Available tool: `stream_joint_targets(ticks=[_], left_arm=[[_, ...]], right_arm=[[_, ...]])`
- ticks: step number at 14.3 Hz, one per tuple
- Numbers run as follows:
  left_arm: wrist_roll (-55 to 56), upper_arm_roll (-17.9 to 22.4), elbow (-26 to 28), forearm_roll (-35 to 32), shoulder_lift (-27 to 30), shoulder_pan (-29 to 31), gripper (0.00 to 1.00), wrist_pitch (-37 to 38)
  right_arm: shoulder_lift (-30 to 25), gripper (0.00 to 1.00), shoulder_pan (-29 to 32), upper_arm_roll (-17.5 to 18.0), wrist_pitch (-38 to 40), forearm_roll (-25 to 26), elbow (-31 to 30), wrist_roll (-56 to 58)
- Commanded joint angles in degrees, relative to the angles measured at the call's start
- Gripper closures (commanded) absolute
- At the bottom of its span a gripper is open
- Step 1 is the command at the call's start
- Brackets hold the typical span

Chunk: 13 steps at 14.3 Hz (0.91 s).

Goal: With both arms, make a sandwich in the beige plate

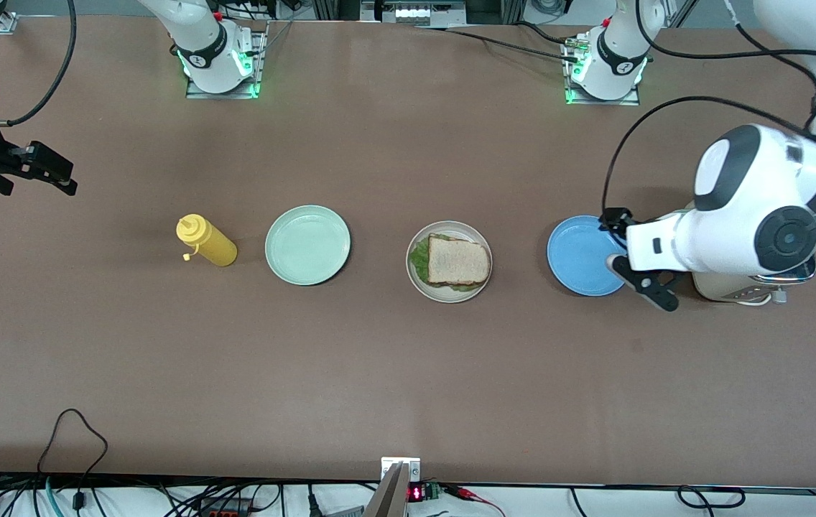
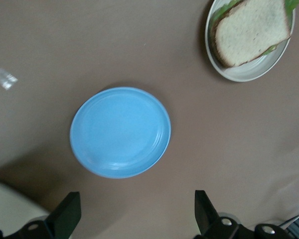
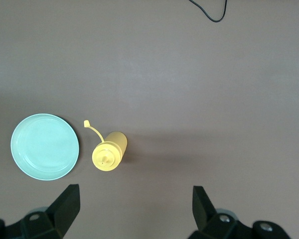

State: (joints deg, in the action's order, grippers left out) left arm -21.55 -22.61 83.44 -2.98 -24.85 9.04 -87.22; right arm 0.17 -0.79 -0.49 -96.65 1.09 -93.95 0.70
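Brown tabletop carries the sandwich [image 1: 457,261] lying flat on the beige plate [image 1: 449,295], both grippers' fingers spread, empty.

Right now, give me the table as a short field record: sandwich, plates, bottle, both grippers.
sandwich: assembled, on beige plate, lettuce showing under top slice
blue plate: bare, toward left arm's end
green plate: bare, beside yellow bottle
left gripper: open, holding nothing, over the table at the blue plate's edge
right gripper: open, holding nothing, at right arm's end
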Motion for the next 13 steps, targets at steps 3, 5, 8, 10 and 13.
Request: stream_joint_targets(ticks=[3, 5, 8, 10, 13], left_arm=[[0.6, 0.0, -7.9, -5.0, -0.1, -0.3, 0.00, 9.5], [0.8, 1.9, -8.6, -7.3, 1.9, -1.2, 0.00, 9.7], [1.9, 10.3, -6.8, -6.9, 7.2, -6.5, 0.00, 9.3], [4.7, 16.3, -4.1, -6.8, 11.4, -10.4, 0.00, 6.0], [9.5, 22.1, 4.2, -1.1, 18.2, -13.2, 0.00, 0.4]], right_arm=[[0.4, 0.00, 0.3, 0.4, 0.9, 0.8, 1.2, 0.4], [0.4, 0.00, 0.3, 0.4, 0.9, 0.8, 1.2, 0.4], [0.4, 0.00, 0.4, 0.4, 0.9, 0.7, 1.2, 0.4], [0.4, 0.00, 0.4, 0.4, 0.9, 0.7, 1.2, 0.4], [0.4, 0.00, 0.4, 0.4, 0.9, 0.7, 1.2, 0.4]])
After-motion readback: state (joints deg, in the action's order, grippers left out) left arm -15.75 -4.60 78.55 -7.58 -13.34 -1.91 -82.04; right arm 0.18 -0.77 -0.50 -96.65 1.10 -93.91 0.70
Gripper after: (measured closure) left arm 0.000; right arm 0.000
